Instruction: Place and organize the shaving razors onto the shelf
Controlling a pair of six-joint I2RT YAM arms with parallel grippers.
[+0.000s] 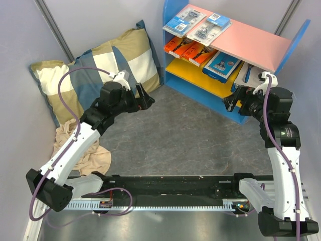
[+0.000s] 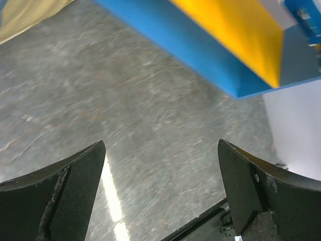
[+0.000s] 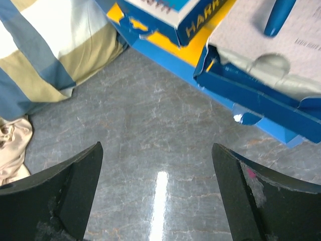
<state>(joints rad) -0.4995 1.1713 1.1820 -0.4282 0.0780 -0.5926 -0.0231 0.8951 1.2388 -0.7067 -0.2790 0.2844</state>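
The shelf (image 1: 253,44) stands at the back right, and all the shaving razors I can see lie on it. Two clear blister packs (image 1: 183,21) rest on the pink top board. Two orange boxes (image 1: 186,49) sit on the yellow board below. A blue and white box (image 1: 221,66) lies to their right, and a further pack (image 1: 249,73) shows partly past my right arm. My left gripper (image 1: 146,98) is open and empty over the grey tabletop, left of the shelf. My right gripper (image 1: 231,101) is open and empty at the shelf's lower front edge. The right wrist view shows the blue and white box (image 3: 170,14) and the white pack (image 3: 273,47) just beyond my right gripper (image 3: 157,170). My left gripper (image 2: 161,168) faces the shelf's blue edge (image 2: 190,47).
A checked pillow (image 1: 108,68) leans in the back left corner, with a beige cloth (image 1: 83,150) in front of it by the left arm. Grey walls close in the left, back and right sides. The pillow (image 3: 47,50) and cloth (image 3: 12,145) also show at the left of the right wrist view.
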